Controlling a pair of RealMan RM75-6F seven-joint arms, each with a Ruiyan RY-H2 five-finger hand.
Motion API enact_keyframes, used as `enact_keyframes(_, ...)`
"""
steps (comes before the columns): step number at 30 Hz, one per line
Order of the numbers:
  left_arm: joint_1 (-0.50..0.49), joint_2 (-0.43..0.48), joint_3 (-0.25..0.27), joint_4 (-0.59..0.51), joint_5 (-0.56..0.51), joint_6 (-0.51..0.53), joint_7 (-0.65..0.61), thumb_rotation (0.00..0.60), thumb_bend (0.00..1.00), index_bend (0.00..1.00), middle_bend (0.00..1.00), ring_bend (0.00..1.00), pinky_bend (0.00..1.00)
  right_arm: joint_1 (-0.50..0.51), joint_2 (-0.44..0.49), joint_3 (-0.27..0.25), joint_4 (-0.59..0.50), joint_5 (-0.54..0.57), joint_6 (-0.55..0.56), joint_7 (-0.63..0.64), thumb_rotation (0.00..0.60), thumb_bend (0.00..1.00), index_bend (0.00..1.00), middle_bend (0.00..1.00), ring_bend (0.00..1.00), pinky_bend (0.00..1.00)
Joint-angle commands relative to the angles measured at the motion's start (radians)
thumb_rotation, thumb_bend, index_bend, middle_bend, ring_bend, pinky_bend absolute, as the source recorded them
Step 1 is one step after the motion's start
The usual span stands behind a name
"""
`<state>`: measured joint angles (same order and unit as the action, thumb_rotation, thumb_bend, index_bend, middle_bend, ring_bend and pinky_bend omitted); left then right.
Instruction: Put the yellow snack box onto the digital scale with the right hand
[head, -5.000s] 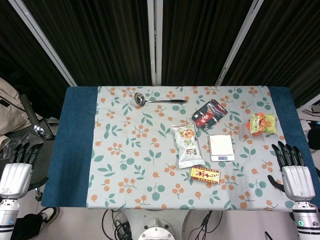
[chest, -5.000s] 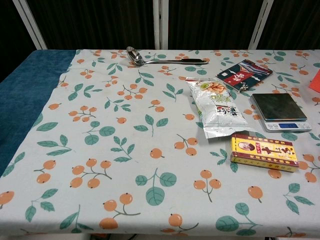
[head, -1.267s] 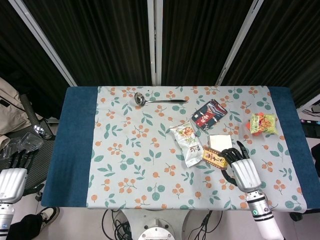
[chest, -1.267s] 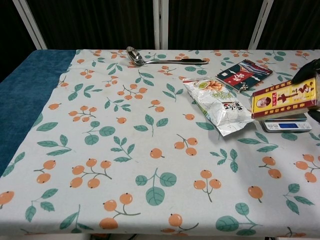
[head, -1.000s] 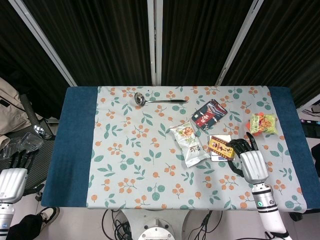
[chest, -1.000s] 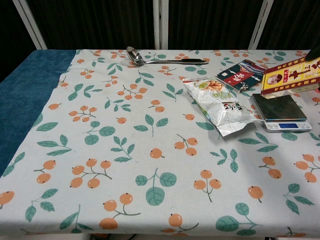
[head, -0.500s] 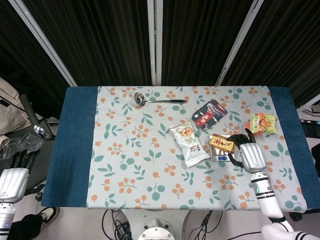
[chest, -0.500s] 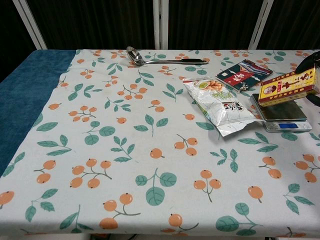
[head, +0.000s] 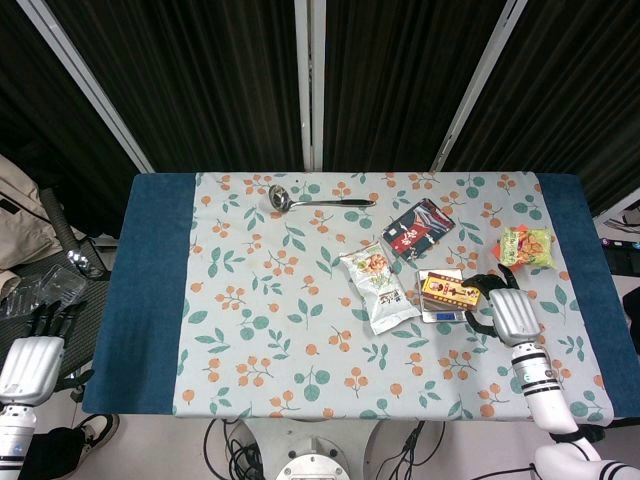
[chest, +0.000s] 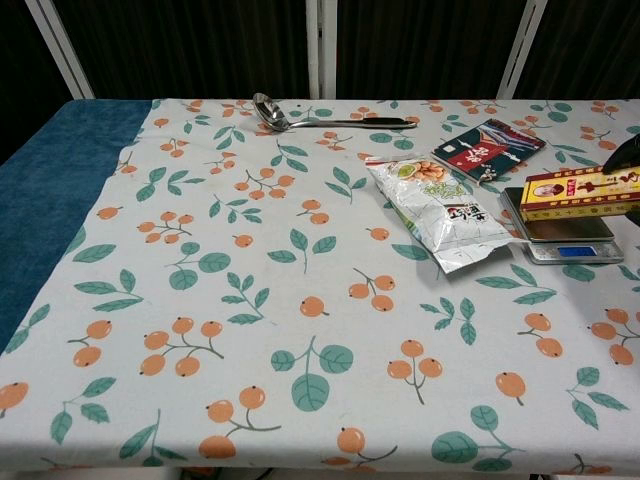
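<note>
Snack box: yellow snack box (head: 449, 291) is held over the plate of the digital scale (chest: 575, 246), long side left to right.
Right hand: right hand (head: 509, 309) sits at the box's right end, dark fingers (head: 483, 286) curled around it, gripping.
Left hand: left hand (head: 34, 352) off the bench's left edge, fingers apart, holding nothing.
Neighbours: silver snack bag (head: 377, 288) just left of the scale; dark packet (head: 418, 227) behind it; green packet (head: 526, 246) to the right.
Far side: ladle (head: 316, 200) near the back of the bench (head: 150, 290).

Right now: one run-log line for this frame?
phase: placing | right hand: holds box | box: over scale, contact unclear | left hand: idle, off table
</note>
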<state>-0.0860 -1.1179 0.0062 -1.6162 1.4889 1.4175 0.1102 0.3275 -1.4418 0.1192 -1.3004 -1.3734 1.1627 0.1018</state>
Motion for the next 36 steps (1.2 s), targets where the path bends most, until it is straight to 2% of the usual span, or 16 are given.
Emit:
enact_keyframes(1, 0.000, 0.001, 0.000, -0.001, -0.001, -0.001, 0.001, 0.600, 0.05, 0.07, 0.10, 0.00, 0.00, 0.001, 0.003, 0.000, 0.017, 0.018, -0.017, 0.000, 0.600, 0.27, 0.42, 0.50, 0.21, 0.00)
enact_keyframes(5, -0.004, 0.000, 0.001, -0.002, -0.003, -0.009, 0.005, 0.600, 0.05, 0.07, 0.10, 0.00, 0.00, 0.010, -0.003, 0.001, 0.034, 0.031, -0.035, -0.020, 0.600, 0.27, 0.35, 0.47, 0.20, 0.00)
enact_keyframes(16, -0.009, -0.003, 0.001, -0.006, -0.009, -0.017, 0.021, 0.600, 0.05, 0.07, 0.08, 0.00, 0.00, 0.048, -0.034, 0.006, 0.069, 0.040, -0.077, -0.063, 0.600, 0.27, 0.27, 0.42, 0.16, 0.00)
enact_keyframes(19, -0.009, -0.002, 0.001, -0.005, -0.011, -0.019, 0.018, 0.600, 0.05, 0.07, 0.08, 0.00, 0.00, 0.059, -0.036, 0.003, 0.075, 0.049, -0.100, -0.084, 0.600, 0.25, 0.19, 0.37, 0.12, 0.00)
enact_keyframes(21, -0.009, -0.003, 0.002, -0.003, -0.011, -0.019, 0.015, 0.600, 0.05, 0.07, 0.08, 0.00, 0.00, 0.065, -0.034, 0.002, 0.072, 0.052, -0.111, -0.090, 0.600, 0.22, 0.10, 0.30, 0.06, 0.00)
enact_keyframes(24, -0.008, -0.004, 0.002, 0.000, -0.012, -0.018, 0.011, 0.600, 0.05, 0.07, 0.08, 0.00, 0.00, 0.068, -0.041, 0.007, 0.074, 0.052, -0.103, -0.090, 0.600, 0.17, 0.02, 0.18, 0.00, 0.00)
enact_keyframes(29, -0.006, -0.004, 0.003, 0.007, -0.015, -0.020, -0.001, 0.600, 0.05, 0.07, 0.08, 0.00, 0.00, 0.073, -0.033, 0.005, 0.060, 0.053, -0.106, -0.103, 0.600, 0.13, 0.00, 0.06, 0.00, 0.00)
enact_keyframes(33, -0.004, -0.005, 0.003, 0.009, -0.012, -0.014, -0.007, 0.600, 0.05, 0.07, 0.08, 0.00, 0.00, 0.066, -0.015, 0.000, 0.035, 0.050, -0.093, -0.109, 0.600, 0.12, 0.00, 0.03, 0.00, 0.00)
enact_keyframes(36, -0.002, -0.004, 0.003, 0.008, -0.008, -0.007, -0.009, 0.600, 0.05, 0.07, 0.08, 0.00, 0.00, 0.043, 0.019, -0.011, -0.001, 0.024, -0.044, -0.107, 0.600, 0.12, 0.00, 0.02, 0.00, 0.00)
